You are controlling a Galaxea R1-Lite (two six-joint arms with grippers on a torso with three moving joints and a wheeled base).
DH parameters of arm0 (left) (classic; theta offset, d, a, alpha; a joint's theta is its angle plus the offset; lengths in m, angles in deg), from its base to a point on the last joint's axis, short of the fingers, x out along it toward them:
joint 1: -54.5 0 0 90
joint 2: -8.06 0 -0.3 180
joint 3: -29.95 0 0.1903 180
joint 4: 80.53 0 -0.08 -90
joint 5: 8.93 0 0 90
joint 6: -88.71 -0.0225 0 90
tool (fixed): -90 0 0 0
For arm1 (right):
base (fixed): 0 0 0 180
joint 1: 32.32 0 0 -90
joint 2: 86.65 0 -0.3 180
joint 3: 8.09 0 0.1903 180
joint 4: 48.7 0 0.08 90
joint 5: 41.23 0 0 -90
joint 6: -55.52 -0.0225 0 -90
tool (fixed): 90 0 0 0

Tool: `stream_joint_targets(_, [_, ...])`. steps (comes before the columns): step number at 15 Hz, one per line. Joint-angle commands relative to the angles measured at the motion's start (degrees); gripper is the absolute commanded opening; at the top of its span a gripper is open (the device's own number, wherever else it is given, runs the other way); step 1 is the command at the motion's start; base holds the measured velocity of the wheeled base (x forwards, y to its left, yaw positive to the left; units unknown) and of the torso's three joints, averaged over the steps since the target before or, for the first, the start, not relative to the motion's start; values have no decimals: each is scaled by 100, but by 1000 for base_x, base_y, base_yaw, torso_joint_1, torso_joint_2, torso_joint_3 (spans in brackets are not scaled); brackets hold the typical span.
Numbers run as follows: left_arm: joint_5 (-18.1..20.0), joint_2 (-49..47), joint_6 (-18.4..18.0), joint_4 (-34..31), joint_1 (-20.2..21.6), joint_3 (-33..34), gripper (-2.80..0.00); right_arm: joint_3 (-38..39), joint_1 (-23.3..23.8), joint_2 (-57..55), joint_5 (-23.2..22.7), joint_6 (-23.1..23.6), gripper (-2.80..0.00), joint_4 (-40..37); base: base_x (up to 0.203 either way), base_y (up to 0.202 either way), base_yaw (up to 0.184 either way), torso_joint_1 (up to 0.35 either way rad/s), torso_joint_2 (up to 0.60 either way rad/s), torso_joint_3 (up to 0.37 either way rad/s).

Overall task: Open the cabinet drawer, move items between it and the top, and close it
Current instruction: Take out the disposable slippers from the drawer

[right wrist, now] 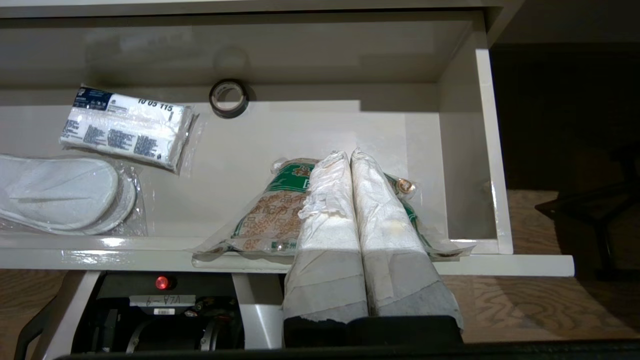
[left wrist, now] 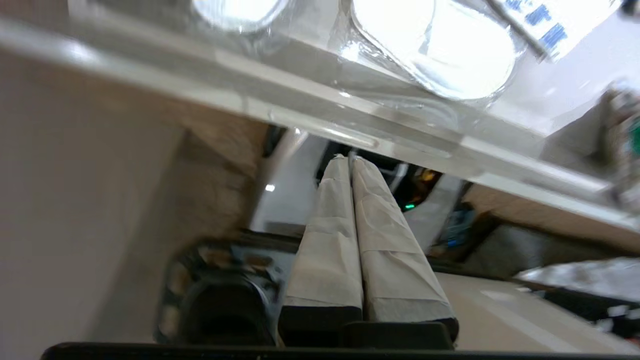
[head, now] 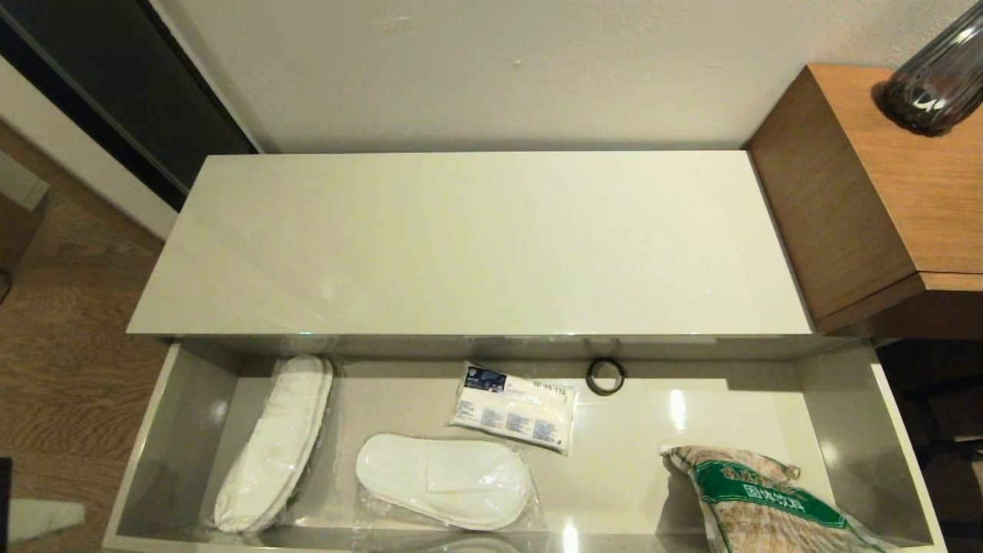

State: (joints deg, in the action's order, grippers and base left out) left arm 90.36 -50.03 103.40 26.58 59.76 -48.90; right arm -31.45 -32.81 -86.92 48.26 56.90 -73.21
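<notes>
Nearest to us, the left gripper (left wrist: 348,159) sits below the front rim of the cabinet drawer (head: 914,491), fingers pressed flat together, clenched on nothing; in its wrist view the tips point up toward a slim slot in the rim. The right gripper (right wrist: 349,154) is parked in front of the drawer's right end, fingers also squeezed together and empty, looking down over the grain bag (right wrist: 272,215). Only the left gripper's fingertips show in the head view, at the bottom left.

The drawer is already pulled wide open, so the opening step looks done and the transfer step is in hand. Inside, at about 7 o'clock in the head view, one slipper pack (head: 273,445) lies on a slant against the left side; at 6 o'clock a second slipper pack (head: 445,480) lies flat. The grain bag with its green label (head: 768,499) sits at 5 o'clock, its lower end draped over the front rim. Further back, the small white packet (head: 516,408) with blue print, then the black ring (head: 605,376) against the rear wall.

Farthest, the top (head: 468,246) shows nothing on it, the wooden cube (head: 868,200) and vase (head: 933,81) off at 2 o'clock.

My read: the left gripper needs to rise above the rim, spread its fingers, and come down on a slipper pack, whose slick plastic may slide
</notes>
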Motion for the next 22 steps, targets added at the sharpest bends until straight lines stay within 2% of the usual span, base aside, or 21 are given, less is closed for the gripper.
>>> stream_joint_targets(1, [-11,-284,-290,99,-39,61,-280,0,-1,-8,-2,-4,-280,0,0,0,0,0,0,0])
stream_joint_targets(2, [-40,-339,-488,216,-35,218,-280,0,-4,-8,-2,3,-280,0,0,0,0,0,0,0])
stream_joint_targets(3, [-60,-440,-694,614,-35,438,-280,0,-4,-8,-2,3,-280,0,0,0,0,0,0,0])
stream_joint_targets(5, [-72,-782,-844,1790,-32,1069,-280,0,5,-8,-2,0,-280,0,0,0,0,0,0,0])
stream_joint_targets(7, [-101,-1513,-927,3039,-23,1678,-280,0,-4,-8,-2,3,-280,0,0,0,0,0,0,0])
stream_joint_targets(9, [-134,-2279,-1024,3760,-18,1723,-280,0,0,-8,-2,0,-280,0,0,0,0,0,0,0])
stream_joint_targets(10, [-151,-2598,-1117,3903,-20,1520,-280,0,-4,-8,-2,-1,-280,0,0,0,0,0,0,0])
stream_joint_targets(12, [-313,-3118,-1375,3995,-144,802,-280,0,-4,-8,-2,3,-280,0,0,0,0,0,0,0])
stream_joint_targets(13, [-581,-3307,-1488,3890,-266,464,-280,0,-4,-8,-2,3,-280,0,0,0,0,0,0,0])
stream_joint_targets(15, [-928,-3482,-1887,3188,-416,-210,-280,0,-4,-8,-2,3,-280,0,0,0,0,0,0,0])
stream_joint_targets(16, [-1012,-3547,-2241,2748,-474,-379,-280,0,-4,-8,-2,-5,-280,0,0,0,0,0,0,0])
stream_joint_targets(20, [-1374,-3640,-2698,2642,-548,138,-280,0,2,-8,-2,-3,-280,0,0,0,0,0,0,0])
stream_joint_targets(22, [-1451,-3851,-2687,2666,-718,209,-280,0,-3,-8,-2,3,-280,0,0,0,0,0,0,0])
